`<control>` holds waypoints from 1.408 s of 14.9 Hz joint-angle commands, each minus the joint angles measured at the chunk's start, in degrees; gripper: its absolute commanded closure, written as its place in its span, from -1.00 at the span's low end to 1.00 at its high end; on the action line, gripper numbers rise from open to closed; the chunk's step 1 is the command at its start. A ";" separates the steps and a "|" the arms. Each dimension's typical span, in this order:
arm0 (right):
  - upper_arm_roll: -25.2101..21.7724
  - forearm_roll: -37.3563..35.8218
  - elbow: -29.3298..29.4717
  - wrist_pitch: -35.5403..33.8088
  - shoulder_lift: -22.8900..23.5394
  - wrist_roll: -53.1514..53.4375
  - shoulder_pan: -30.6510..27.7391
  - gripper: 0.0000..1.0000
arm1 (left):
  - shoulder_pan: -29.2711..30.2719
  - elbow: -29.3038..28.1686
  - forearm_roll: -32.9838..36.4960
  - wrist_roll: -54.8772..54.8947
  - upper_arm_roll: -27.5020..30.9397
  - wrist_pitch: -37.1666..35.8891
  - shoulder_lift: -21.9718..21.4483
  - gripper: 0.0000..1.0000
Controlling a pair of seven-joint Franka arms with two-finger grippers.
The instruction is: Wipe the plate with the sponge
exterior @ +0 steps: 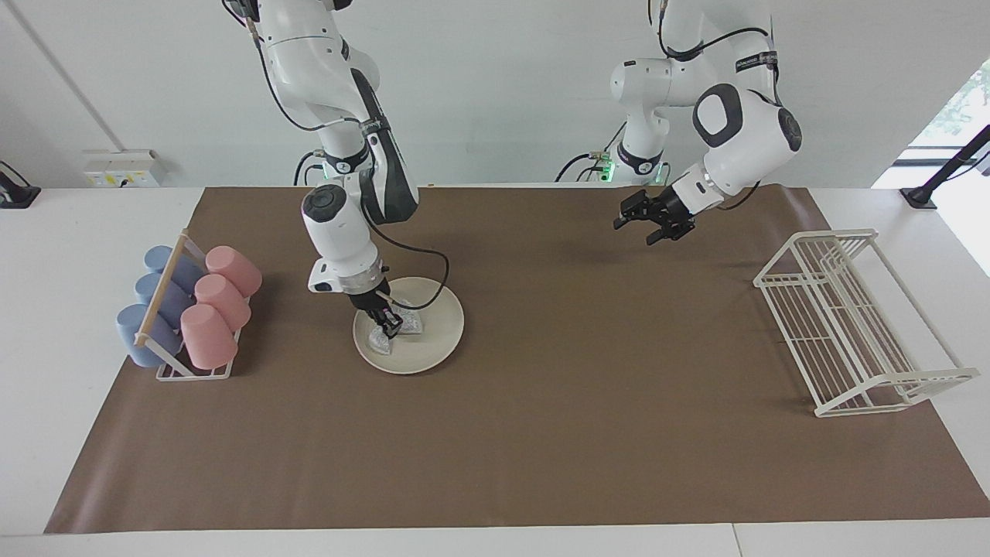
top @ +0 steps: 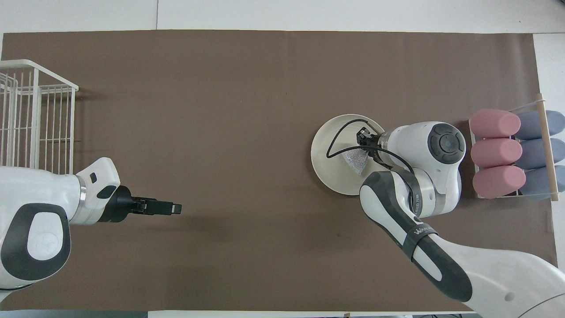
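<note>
Plate (exterior: pixel 433 344) on brown mat (exterior: pixel 541 433), beside the cup rack (exterior: pixel 189 309); wire rack (exterior: pixel 851 325) well apart. Right gripper (exterior: pixel 387 326) fingers clamp sponge (exterior: pixel 380 340) on plate. Left gripper (exterior: pixel 653 220) fingers spread, holding nothing.

Wire rack (top: pixel 35 128) cut off at edge

**Two fixed high views of one tabletop, half a turn apart.**
The facing view looks from high across the table toward both arm bases and the wall, taking in the whole brown mat (exterior: pixel 541 433). The overhead view looks steeply down from above the robots' end, the arms entering at its bottom edge. Both are distant and share the mat, the plate (exterior: pixel 433 348) (top: pixel 329 170), the cup rack (exterior: pixel 189 371) (top: pixel 547 145) and the white wire rack (exterior: pixel 851 325) (top: pixel 35 128), mirrored end for end.
</note>
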 commanded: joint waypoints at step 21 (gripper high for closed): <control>0.52 -0.06 -0.48 1.14 0.40 1.04 0.43 1.00 | 2.64 2.99 1.50 -4.93 -0.30 0.02 0.77 -1.00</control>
